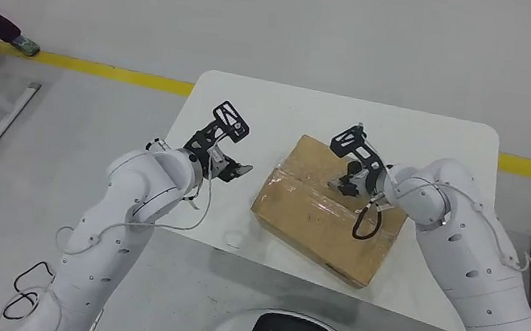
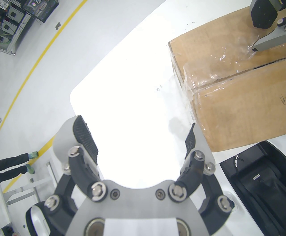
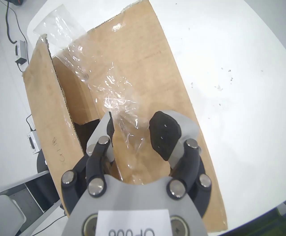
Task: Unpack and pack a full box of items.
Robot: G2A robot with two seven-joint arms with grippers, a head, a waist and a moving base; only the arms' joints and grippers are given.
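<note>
Left gripper, fingers wide, beside pen-marked box; right gripper, fingers apart, over its tape

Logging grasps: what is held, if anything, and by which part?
Nothing is held. The left gripper is open above the table; the right gripper is open over the box, loose clear tape between its fingers.

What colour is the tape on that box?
The tape is clear, crinkled over the brown box; best seen in the right wrist view.
</note>
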